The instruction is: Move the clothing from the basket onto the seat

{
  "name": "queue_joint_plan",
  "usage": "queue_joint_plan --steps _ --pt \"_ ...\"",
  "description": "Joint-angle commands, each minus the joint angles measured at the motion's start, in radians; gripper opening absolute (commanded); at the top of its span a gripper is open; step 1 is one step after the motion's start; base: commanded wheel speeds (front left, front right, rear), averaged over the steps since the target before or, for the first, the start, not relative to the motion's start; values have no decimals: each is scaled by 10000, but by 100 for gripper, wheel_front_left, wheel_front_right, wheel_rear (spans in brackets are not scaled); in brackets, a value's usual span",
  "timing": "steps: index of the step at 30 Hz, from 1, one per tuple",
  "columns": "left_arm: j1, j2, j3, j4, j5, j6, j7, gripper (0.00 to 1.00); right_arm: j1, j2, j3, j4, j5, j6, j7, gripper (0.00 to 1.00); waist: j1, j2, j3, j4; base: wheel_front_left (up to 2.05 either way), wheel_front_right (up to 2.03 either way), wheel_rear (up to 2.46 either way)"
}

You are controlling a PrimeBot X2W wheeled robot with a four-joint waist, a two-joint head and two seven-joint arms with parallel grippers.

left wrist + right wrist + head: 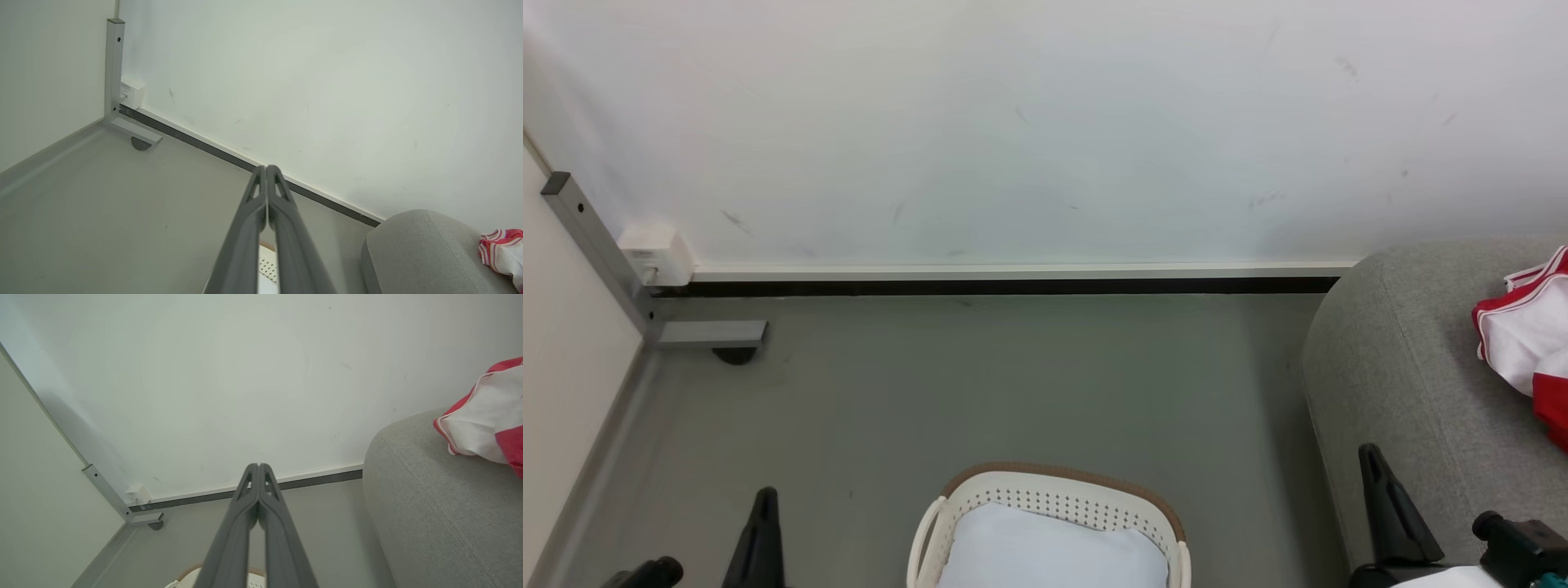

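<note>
The cream basket [1062,498] with a brown rim stands on the floor at the bottom centre, holding a pale bluish-white pad [1045,551]. Red and white clothing [1531,343] lies on the grey seat [1405,367] at the right edge. It appears again as clothing [486,424] on the seat [441,506] in the right wrist view, and as clothing [502,249] on the seat [425,249] in the left wrist view. My left gripper [765,496] is left of the basket, my right gripper [1370,452] in front of the seat. Both the left gripper [266,168] and the right gripper [258,466] are shut and hold nothing.
A white wall [1045,131] with a dark skirting strip runs behind the grey floor [980,384]. A grey metal bracket [605,261] with a white box [655,253] stands in the left corner. A slice of the basket [267,265] shows between my left fingers.
</note>
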Motion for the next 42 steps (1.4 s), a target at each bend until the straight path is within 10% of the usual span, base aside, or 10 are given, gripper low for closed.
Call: queue_joint_plan --steps 1,42 --pt "-301 45 112 -95 -525 -72 119 0 -226 -42 -129 -127 532 -3 95 0 0 0 3 8 0 0 0" --pt "-892 -278 591 298 -5531 -528 1584 0 -440 39 -1108 28 5827 -10 1455 0 0 0 67 150 0 0 0"
